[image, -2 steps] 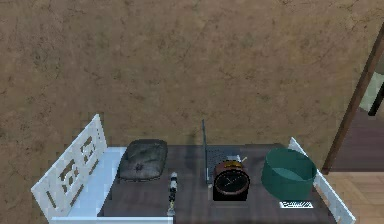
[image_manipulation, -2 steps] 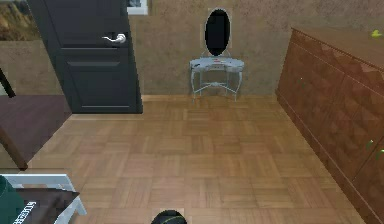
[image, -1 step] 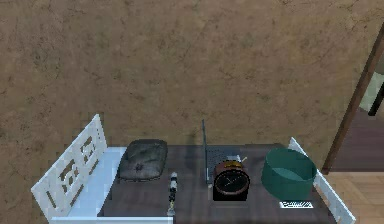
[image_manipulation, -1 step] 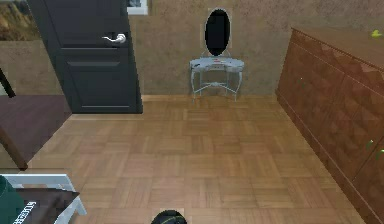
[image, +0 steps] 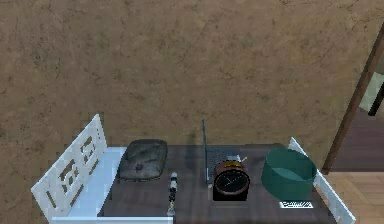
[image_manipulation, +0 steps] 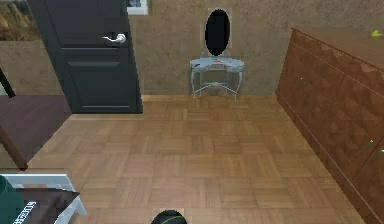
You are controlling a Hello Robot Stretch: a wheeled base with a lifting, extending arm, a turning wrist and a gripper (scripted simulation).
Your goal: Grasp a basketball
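In the forward view a bed with a dark cover (image: 190, 190) stands against a brown wall. On it lie a flat grey pillow (image: 143, 160), a small dark stick-like item (image: 173, 185), a round dark clock (image: 231, 182) and a green bowl (image: 289, 172). A thin upright rod (image: 204, 150) rises near the clock. A small dark rounded shape (image_manipulation: 170, 217) pokes up at the arm side view's bottom edge; I cannot tell what it is.
A white headboard (image: 72, 175) stands at the bed's left and a white frame (image: 325, 185) at its right. The arm side view has open parquet floor (image_manipulation: 200, 150), a dark door (image_manipulation: 88, 55), a vanity table with an oval mirror (image_manipulation: 217, 70) and a wooden dresser (image_manipulation: 340, 95).
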